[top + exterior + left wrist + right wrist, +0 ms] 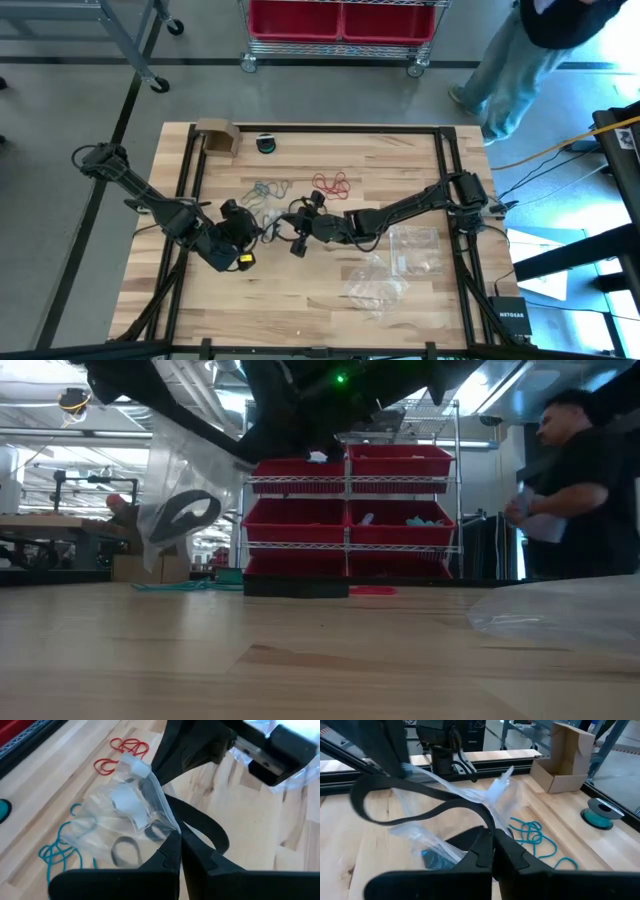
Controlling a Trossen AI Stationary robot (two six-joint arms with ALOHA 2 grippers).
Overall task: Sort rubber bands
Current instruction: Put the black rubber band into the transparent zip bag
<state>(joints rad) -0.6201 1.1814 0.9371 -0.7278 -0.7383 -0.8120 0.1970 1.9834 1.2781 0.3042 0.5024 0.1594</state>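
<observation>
Pinching a clear zip bag (pixel 131 802) mid-table in my closed left gripper (pixel 175 840), right gripper (pixel 492 842) clamped on a black rubber band (pixel 415 795); I fear it snags the bag's mouth and springs loose.

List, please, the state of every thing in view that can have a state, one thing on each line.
left gripper: shut on clear bag
right gripper: shut on black rubber band
clear bag: held up, black bands inside
black rubber band: slack, off the table
teal rubber bands: loose on table
red rubber bands: loose on table
spare bags: lying flat
cardboard box: open
</observation>
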